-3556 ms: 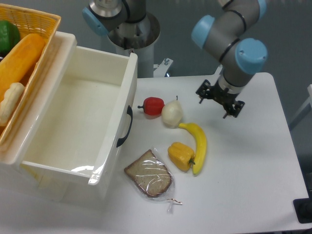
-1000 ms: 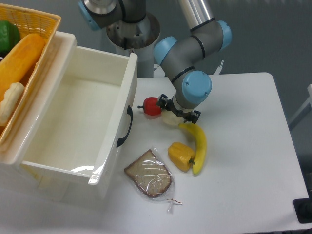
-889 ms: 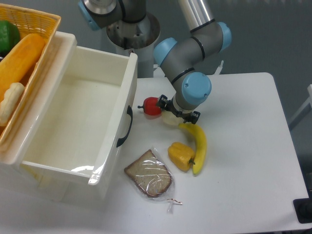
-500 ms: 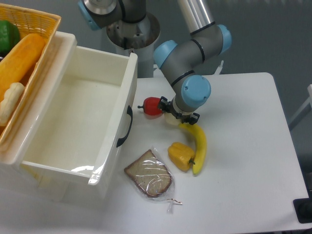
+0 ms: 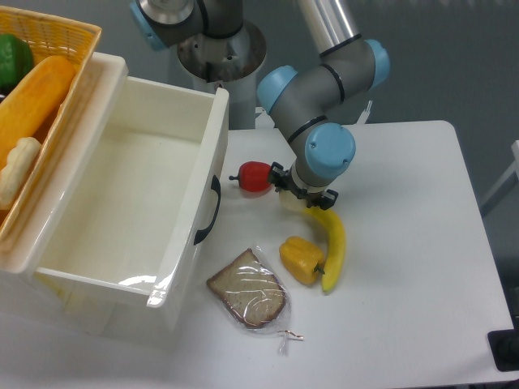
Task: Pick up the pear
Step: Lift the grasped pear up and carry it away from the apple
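Taking the white bin [image 5: 122, 203] as the landmark: nearest the camera, off its right front corner, a wrapped slice of bread [image 5: 248, 289] lies flat on the white surface [image 5: 405, 308]. A little farther back and farther right of the bin sit a yellow-orange bell pepper [image 5: 301, 259] and, touching it on its right, a curved banana [image 5: 332, 245]. Farther still, level with the bin's dark handle, a red pepper [image 5: 255, 176] rests just right of the bin's wall. Beside it the gripper [image 5: 303, 191] hangs low over the pear [image 5: 290, 202], of which only a pale sliver shows beneath the wrist; the fingers are closing on it. Left of the bin, a wicker basket [image 5: 57, 36] holds food.
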Controlling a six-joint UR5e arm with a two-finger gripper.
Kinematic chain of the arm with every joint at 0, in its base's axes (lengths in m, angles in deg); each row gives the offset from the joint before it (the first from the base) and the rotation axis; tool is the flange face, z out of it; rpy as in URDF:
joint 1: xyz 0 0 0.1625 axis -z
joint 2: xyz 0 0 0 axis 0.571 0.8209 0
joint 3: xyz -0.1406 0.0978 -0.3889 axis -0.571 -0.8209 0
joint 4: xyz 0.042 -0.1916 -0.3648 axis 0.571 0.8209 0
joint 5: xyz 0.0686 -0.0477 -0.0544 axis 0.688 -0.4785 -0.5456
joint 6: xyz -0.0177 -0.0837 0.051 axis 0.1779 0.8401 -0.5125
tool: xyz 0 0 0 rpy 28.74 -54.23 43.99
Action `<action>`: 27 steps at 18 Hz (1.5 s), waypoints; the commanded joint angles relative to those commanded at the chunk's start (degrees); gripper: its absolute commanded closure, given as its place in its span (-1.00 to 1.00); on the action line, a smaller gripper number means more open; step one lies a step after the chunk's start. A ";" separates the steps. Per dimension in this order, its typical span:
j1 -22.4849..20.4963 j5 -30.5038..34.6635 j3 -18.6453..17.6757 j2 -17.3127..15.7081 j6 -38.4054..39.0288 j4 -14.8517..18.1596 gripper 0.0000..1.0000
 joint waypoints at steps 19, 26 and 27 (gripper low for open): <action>-4.31 -2.11 19.60 5.36 -10.44 2.72 0.68; -4.22 -2.02 21.64 5.80 -11.95 4.31 0.67; -4.22 -2.02 21.64 5.63 -12.04 4.31 0.66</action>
